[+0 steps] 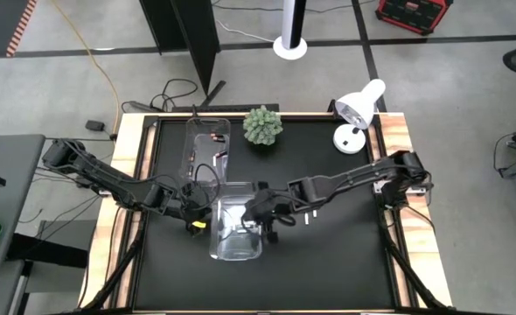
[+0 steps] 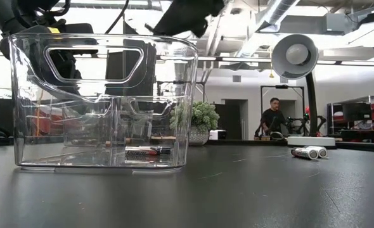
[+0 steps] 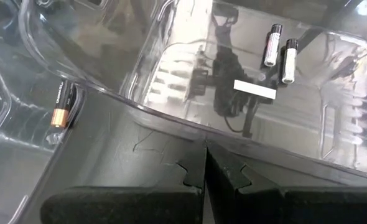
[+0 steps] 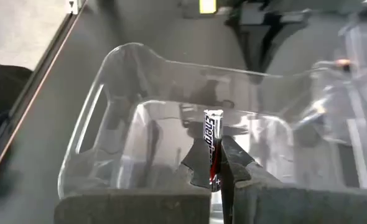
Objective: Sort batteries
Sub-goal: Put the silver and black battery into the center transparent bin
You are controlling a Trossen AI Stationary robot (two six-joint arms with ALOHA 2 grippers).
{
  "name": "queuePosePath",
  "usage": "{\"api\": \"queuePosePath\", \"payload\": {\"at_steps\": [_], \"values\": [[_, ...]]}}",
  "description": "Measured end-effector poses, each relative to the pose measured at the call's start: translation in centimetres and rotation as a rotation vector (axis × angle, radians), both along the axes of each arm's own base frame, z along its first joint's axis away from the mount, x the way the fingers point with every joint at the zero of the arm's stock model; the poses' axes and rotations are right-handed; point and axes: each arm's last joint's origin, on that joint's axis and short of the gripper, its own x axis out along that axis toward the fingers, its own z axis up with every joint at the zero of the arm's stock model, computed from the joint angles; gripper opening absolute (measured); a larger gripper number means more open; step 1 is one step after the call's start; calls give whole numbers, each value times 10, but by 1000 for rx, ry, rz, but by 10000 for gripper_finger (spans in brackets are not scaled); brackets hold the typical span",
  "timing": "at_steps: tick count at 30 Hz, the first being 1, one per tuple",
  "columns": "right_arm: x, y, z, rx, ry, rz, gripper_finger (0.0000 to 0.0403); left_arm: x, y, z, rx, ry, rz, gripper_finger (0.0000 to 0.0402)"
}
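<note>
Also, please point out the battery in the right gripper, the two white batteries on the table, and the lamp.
battery [image 4: 213,146]: right wrist view, label.
white batteries [image 2: 309,152]: low view, side.
lamp [image 1: 360,103]: high view, shade.

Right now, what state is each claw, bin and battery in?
Right claw: shut on a battery, above the near clear bin.
Left claw: shut, empty, beside that bin.
Dark battery: lying in near bin.
Two white batteries: lying on table.

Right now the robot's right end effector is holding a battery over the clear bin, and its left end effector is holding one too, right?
Not quite. The right end effector does grip a battery above the clear bin, but the left wrist view shows the left end effector shut on nothing.
</note>
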Motion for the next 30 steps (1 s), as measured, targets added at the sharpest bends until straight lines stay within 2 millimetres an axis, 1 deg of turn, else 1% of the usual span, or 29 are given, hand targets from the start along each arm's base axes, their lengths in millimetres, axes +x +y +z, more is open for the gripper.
{"api": "queuePosePath", "payload": {"at_steps": [6, 8, 14, 21, 24, 30], "values": [[15, 1, -21, 88, 72, 15, 10, 0, 0, 0, 0, 0, 0, 2], [20, -1, -28, 87, 123, 11, 10, 0, 0, 0, 0, -2, 0, 2], [32, -13, -45, 73, 233, -27, 11, 0, 0, 0, -1, -3, 1, 2], [38, -23, -65, 79, 355, -64, 23, 0, 0, 0, -1, 0, 1, 2], [37, -24, -68, 74, 385, -66, 36, 0, 0, 0, 0, 0, 1, 2], [38, -23, -65, 72, 368, -58, 70, 0, 0, 0, 0, 0, 1, 2]]}}
